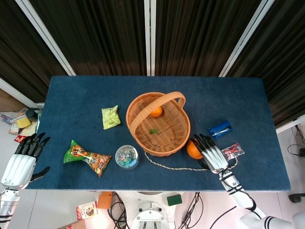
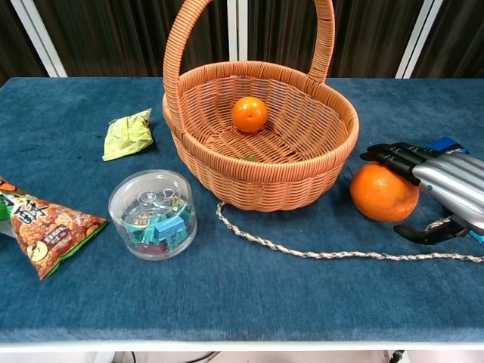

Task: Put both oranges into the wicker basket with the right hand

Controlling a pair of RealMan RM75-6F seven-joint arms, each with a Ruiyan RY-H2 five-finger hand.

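The wicker basket [image 1: 138,128] [image 2: 193,155] stands mid-table with a small orange [image 1: 156,112] [image 2: 249,114] inside, near its far wall. A bigger orange [image 1: 192,150] [image 2: 380,193] lies on the blue cloth just right of the basket. My right hand [image 1: 211,154] [image 2: 439,185] is over it, fingers spread and reaching across its top, thumb low at its right side; the fingers are not closed around it. My left hand [image 1: 21,160] hangs off the table's left edge, fingers apart, holding nothing.
A braided rope [image 2: 325,253] runs from the basket to the right hand. A clear tub of clips [image 2: 153,214], a snack bag [image 2: 41,224], a green packet [image 2: 128,134], a blue packet [image 1: 220,128] and a small wrapper [image 1: 234,149] lie around.
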